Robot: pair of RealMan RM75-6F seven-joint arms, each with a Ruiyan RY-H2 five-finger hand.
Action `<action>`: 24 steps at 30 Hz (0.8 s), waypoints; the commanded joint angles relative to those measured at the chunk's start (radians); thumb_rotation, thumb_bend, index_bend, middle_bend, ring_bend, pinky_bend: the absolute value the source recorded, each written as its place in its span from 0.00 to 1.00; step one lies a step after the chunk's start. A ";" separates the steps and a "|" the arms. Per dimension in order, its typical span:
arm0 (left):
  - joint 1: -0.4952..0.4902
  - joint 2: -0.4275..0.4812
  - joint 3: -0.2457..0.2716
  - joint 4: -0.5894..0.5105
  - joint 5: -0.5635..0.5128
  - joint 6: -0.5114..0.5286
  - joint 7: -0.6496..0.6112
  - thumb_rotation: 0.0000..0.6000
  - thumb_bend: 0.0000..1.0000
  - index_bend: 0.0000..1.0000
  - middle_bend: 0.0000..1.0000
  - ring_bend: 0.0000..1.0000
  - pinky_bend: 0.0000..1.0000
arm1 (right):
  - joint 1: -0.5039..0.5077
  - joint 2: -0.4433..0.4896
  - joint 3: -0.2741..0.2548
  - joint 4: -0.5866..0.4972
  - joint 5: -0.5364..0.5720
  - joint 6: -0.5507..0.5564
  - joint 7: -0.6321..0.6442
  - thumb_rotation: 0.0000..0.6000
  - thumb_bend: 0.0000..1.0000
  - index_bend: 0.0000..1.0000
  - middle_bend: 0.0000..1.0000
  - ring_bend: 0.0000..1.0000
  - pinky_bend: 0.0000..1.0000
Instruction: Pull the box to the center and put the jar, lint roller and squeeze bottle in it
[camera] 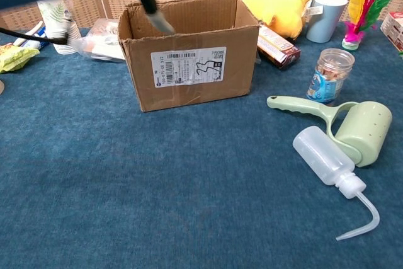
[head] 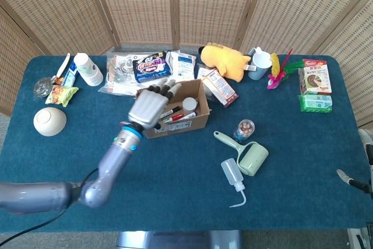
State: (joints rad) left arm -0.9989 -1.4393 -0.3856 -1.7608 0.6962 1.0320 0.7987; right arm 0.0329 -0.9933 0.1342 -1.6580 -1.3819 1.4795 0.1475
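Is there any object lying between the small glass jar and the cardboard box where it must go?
Nothing visible lies between them. The small glass jar stands right of the brown cardboard box, with only bare blue tablecloth between. The green lint roller lies nearer the camera, off that path.
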 commanded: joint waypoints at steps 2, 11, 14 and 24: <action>0.081 0.125 -0.002 -0.074 0.054 0.017 -0.106 1.00 0.05 0.00 0.00 0.00 0.20 | 0.001 -0.004 -0.001 -0.002 0.000 0.001 -0.014 1.00 0.00 0.03 0.00 0.00 0.00; 0.246 0.358 0.041 -0.128 0.186 0.058 -0.278 1.00 0.05 0.00 0.00 0.00 0.12 | 0.006 -0.018 -0.002 0.001 0.009 -0.002 -0.063 1.00 0.00 0.03 0.00 0.00 0.00; 0.318 0.436 0.083 -0.127 0.259 0.077 -0.338 1.00 0.05 0.00 0.00 0.00 0.11 | 0.009 -0.025 -0.003 -0.001 0.010 -0.004 -0.087 1.00 0.00 0.03 0.00 0.00 0.00; 0.538 0.595 0.205 -0.102 0.477 0.156 -0.613 1.00 0.05 0.00 0.00 0.00 0.08 | 0.045 -0.052 -0.003 -0.029 -0.002 -0.034 -0.182 1.00 0.00 0.04 0.00 0.00 0.00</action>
State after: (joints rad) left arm -0.5155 -0.8859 -0.2215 -1.8673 1.1216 1.1545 0.2454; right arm 0.0660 -1.0412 0.1292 -1.6792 -1.3762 1.4537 -0.0135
